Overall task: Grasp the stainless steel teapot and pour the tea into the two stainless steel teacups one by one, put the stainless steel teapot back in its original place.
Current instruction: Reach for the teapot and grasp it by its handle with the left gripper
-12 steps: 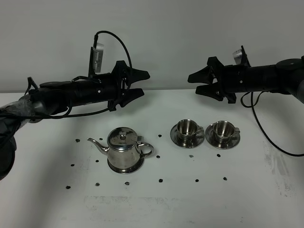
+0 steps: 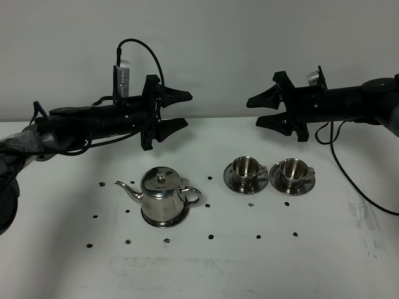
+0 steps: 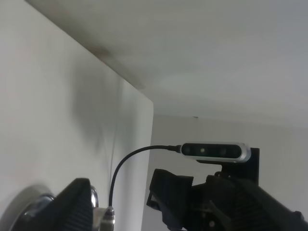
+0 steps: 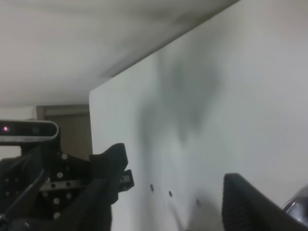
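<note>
Both arms are stretched out level above the table [image 2: 324, 255], and their tips point at each other. The left gripper [image 2: 186, 109] is wide open and holds nothing. The stainless steel teapot [image 2: 163, 194] stands below it, on the round steel disc [image 2: 148, 219]. The right gripper [image 2: 254, 112] is also wide open and empty. The first teacup [image 2: 244, 167] sits below its tips, and the second teacup [image 2: 293, 169] sits below its base.

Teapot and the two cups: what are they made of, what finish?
The teapot looks like polished metal, probably stainless steel: mirror-bright skin, dark reflections, sharp highlights. The inner cup and outer cup show the same silvery gloss, likely the same steel. Their saucers also gleam like metal. Plating over another metal cannot be ruled out.
</note>
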Controlling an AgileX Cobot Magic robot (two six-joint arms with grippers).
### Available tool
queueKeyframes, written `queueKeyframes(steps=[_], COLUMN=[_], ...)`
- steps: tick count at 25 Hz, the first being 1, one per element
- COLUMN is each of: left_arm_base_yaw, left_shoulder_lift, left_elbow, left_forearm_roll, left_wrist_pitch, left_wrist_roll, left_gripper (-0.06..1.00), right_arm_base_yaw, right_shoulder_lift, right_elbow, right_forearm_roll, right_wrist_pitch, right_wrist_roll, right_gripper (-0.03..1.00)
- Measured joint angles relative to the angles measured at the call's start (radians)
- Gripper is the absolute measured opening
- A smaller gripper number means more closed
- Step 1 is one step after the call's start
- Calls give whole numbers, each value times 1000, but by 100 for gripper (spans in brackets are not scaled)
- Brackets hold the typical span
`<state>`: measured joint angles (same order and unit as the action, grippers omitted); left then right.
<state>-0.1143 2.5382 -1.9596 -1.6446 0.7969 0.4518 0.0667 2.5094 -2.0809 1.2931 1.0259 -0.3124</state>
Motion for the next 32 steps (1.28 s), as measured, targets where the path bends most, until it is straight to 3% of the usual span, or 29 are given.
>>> queueKeyframes(steps=[4,10,13,17,22,25,27,32], left_arm_base_yaw=[7,9,9,9,8,8,8,9], left_shoulder_lift=[0,-23,-87,-202,-332,-412,-465,-601], left_elbow=[0,-32,-43,-50,-50,-50,-50,28], left_forearm_roll=[-1,21,134,370,726,888,921,898], left_wrist_pitch=[36,111,88,42,45,75,88,66], left_wrist_roll=[26,191,245,248,192,166,160,221], left_gripper=[63,52,45,41,41,40,38,31], right_arm_base_yaw=[0,-4,-8,-10,8,27,41,59], right_shoulder_lift=[3,-27,-94,-210,-340,-416,-473,-649], right_elbow=[0,-33,-80,-135,-154,-147,-113,24], right_forearm_roll=[1,-40,-191,-474,-862,-988,-1015,-1029], right_wrist_pitch=[13,57,56,54,94,126,131,101], right_wrist_roll=[-40,-260,-280,-218,-23,92,118,131], right_gripper=[50,49,49,48,48,44,41,38])
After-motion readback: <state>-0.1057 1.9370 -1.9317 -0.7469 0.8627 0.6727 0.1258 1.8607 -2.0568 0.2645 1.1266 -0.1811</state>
